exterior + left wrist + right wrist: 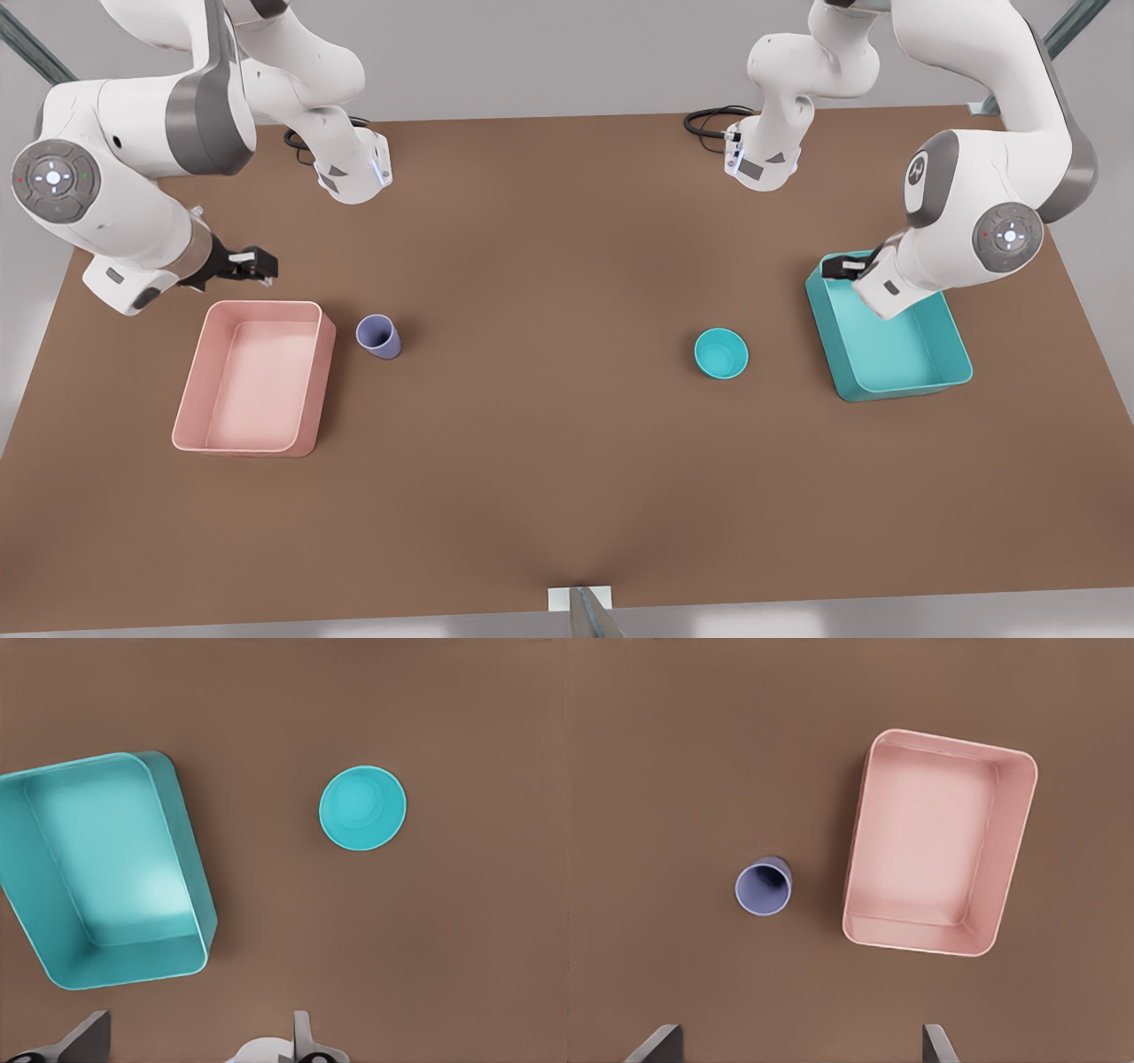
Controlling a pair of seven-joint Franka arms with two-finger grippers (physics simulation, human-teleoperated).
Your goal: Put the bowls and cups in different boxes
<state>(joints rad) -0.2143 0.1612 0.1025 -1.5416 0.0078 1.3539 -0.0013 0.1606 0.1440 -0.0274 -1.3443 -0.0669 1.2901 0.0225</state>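
Brown bench (567,461) carries four items. Pink box (252,377) sits toward the front view's left, upright and holding nothing; the lavender cup (379,337) stands upright on the bench just beside its far right corner, not touching it. Teal box (890,341) sits toward the front view's right, also holding nothing; the teal bowl (721,353) rests on the bench near it on the side toward the middle, a clear gap between them. Cup and bowl are well apart. Right gripper (257,266) hangs above the bench just beyond the pink box's far edge, at the front view's left; in its wrist view the two fingers (656,1043) are spread wide with nothing between them, and the cup (763,889) and pink box (939,855) lie below, side by side. Left gripper (846,268) hangs over the far left corner of the teal box, at the front view's right; in its wrist view the fingers (84,1041) are likewise spread and hold nothing, with the teal box (190,895) and bowl (362,808) on the bench (425,957) beneath.
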